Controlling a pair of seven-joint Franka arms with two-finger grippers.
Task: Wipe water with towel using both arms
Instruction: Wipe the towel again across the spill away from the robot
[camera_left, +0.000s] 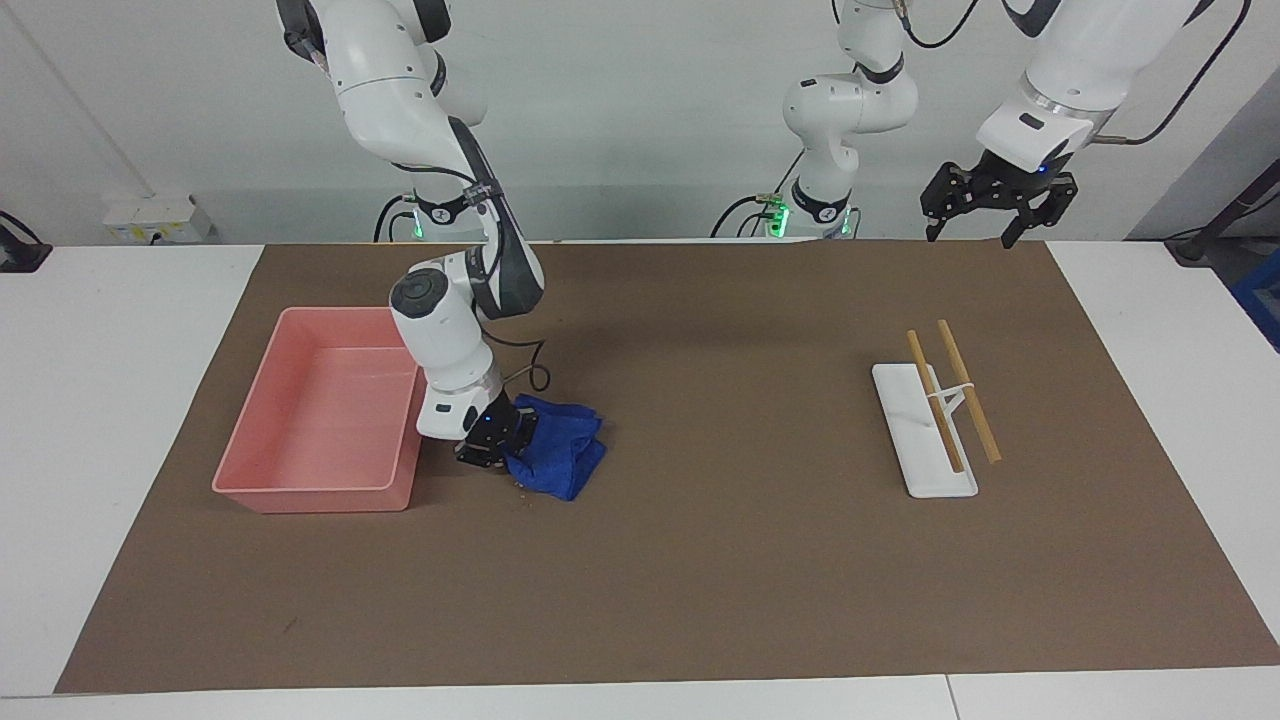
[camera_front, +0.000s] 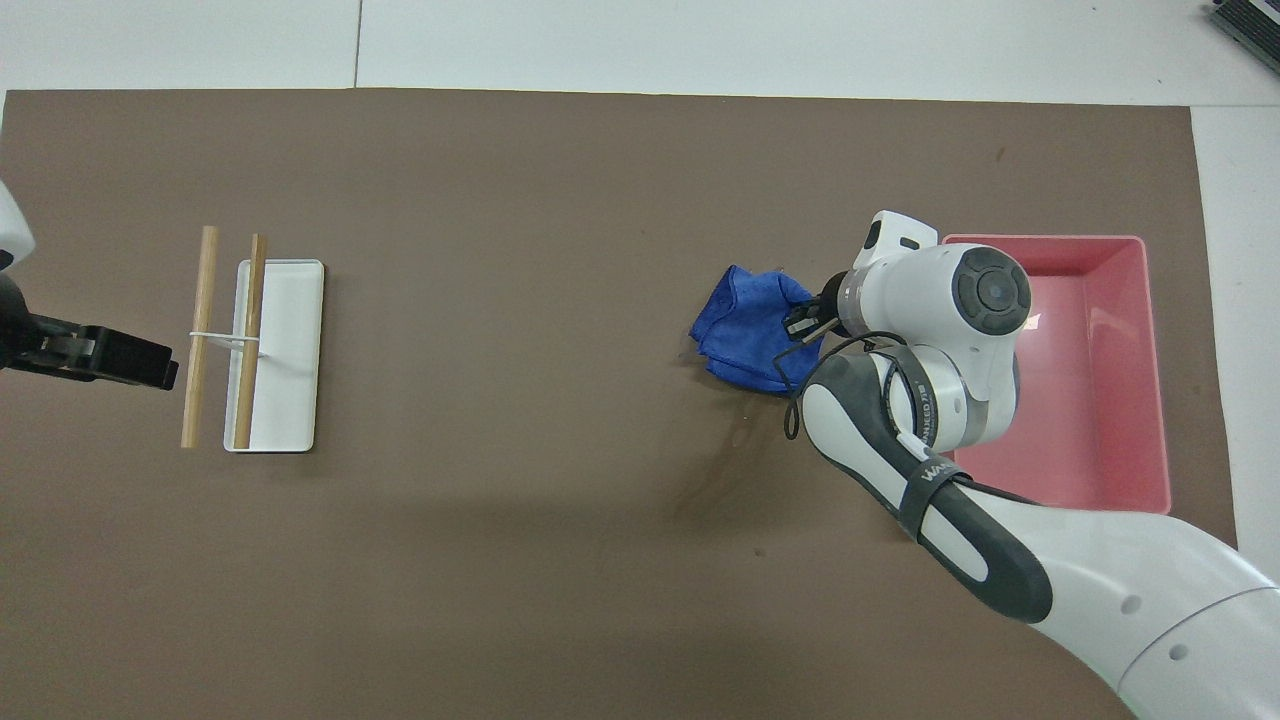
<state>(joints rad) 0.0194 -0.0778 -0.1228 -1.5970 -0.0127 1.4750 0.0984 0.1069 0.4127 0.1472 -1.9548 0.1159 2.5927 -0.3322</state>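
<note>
Right gripper (camera_left: 497, 447) clamped on crumpled, fuzzy blue towel (camera_left: 556, 452) on brown matting (camera_left: 700, 560) beside glossy pink tray (camera_left: 300, 490); left gripper (camera_left: 985, 215) waits aloft, fingers spread.

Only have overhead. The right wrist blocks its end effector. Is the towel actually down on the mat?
Observer: Yes. The facing view shows the towel lying on the mat, with the right end effector low at the mat and shut on the towel's edge.
Operator: Left arm? I only see a black tip.
Observer: The left end effector hangs open, raised high at the left arm's end of the table. That arm waits.
</note>
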